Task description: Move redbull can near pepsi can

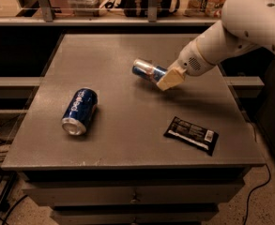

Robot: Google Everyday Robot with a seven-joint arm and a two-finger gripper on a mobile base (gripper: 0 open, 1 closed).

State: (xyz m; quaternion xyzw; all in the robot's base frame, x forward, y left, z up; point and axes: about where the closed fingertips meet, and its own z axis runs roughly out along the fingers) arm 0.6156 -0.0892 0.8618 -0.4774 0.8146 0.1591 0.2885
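Across most of the view: a grey worktop (127,125) set over drawers (132,193). Reaching in from the far right: a white arm (235,32), angled down toward the middle of the surface.

On the near left: the pepsi can (80,111), deep blue with white lettering, lying on its side, silver end toward the near edge. On the near right, well apart from it: a black snack wrapper (191,135), lying flat, off any straight line between the two cans.

Just right of centre, in the far half: the redbull can (146,70), slim, silver and blue, tilted with its open-rimmed end pointing left and slightly up. Seemingly held clear of the surface, though contact at the low end hard to rule out. At its right end: the gripper (164,77), tan fingers (171,80) closed around the can's body, parted only as wide as the can itself.

Progress, judged from this: grasp done, lift apparently done, carry barely under way. Well apart from the pepsi can for now, with a stretch of bare worktop between. Left to do: travel left and toward the near side, lower beside the pepsi can without nudging it into a roll, let go, draw back. Roughly halfway at best.
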